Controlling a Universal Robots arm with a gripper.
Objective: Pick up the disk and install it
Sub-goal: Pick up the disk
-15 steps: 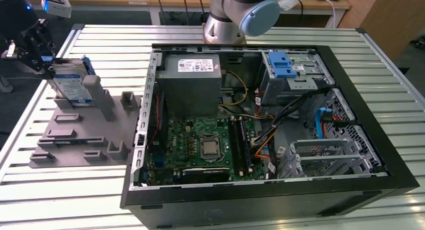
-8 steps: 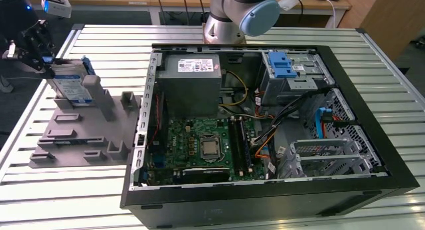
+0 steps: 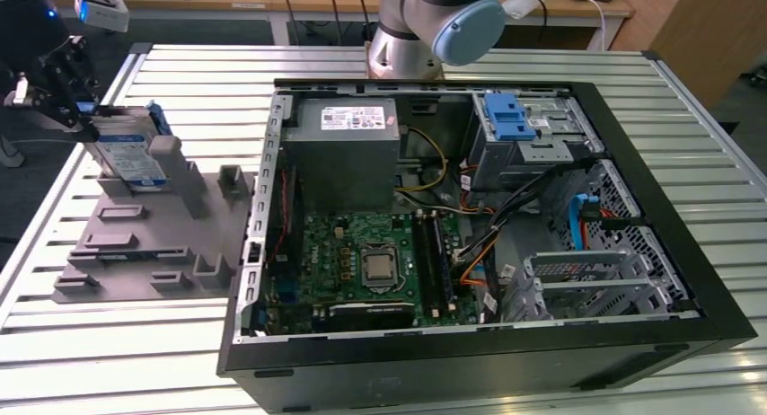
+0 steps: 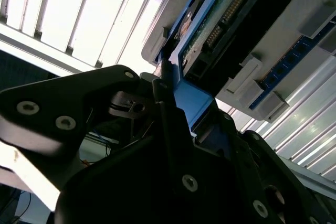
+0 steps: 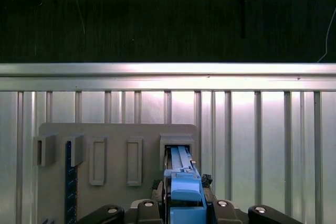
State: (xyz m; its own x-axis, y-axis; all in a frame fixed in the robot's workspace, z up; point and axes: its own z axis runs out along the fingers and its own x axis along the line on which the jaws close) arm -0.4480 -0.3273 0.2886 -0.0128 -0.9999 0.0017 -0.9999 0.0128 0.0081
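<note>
One disk (image 3: 129,159) here, standing on its edge in one grey holder (image 3: 156,244), on the worktop (image 3: 671,101) at the exterior view's left, just beside one open computer case (image 3: 671,307). Gripped at the top by one tool (image 3: 82,117), pressed together on the blue rail (image 5: 184,187), with the lower end sitting in the holder's slot. Probably stiff, hard and a bit heavy for its size. Likely easy to hurt inside if bumped or dropped. Best held by the firm blue rails along the edges, not by the flat side with the label.
</note>
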